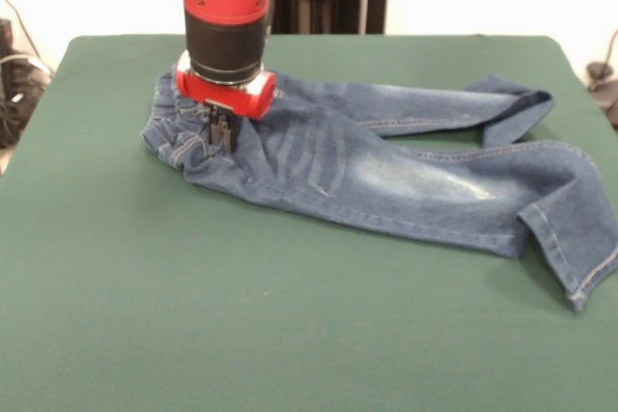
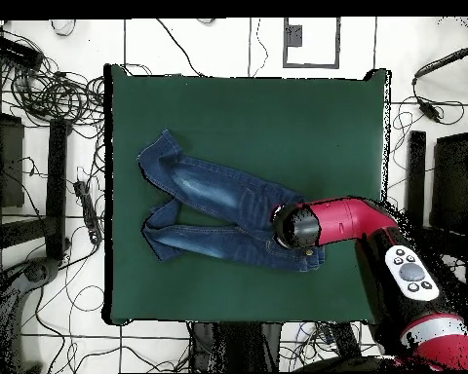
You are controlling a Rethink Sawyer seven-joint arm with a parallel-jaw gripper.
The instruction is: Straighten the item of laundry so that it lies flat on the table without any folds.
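Note:
The item of laundry (image 1: pixel 386 171), a small pair of blue jeans, lies across the table (image 1: pixel 193 325) with its waist at the left and both legs running right. The far leg's cuff (image 1: pixel 512 113) is folded back. The near leg's end (image 1: pixel 565 248) is bent over. The waistband (image 1: pixel 179 137) is bunched. My gripper (image 1: pixel 222 134) stands straight down on the waist, its dark fingers close together and pinching denim. In the overhead view the jeans (image 2: pixel 209 200) spread left across the table (image 2: pixel 277 117), and the arm's red head (image 2: pixel 298 227) hides the gripper.
Cables (image 2: pixel 43 88) and dark stands (image 2: pixel 58 185) lie on the floor around the table in the overhead view. The arm's body (image 2: pixel 413 282) reaches over the table's right edge. A cable (image 1: pixel 14 74) shows past the table's left side in the front view.

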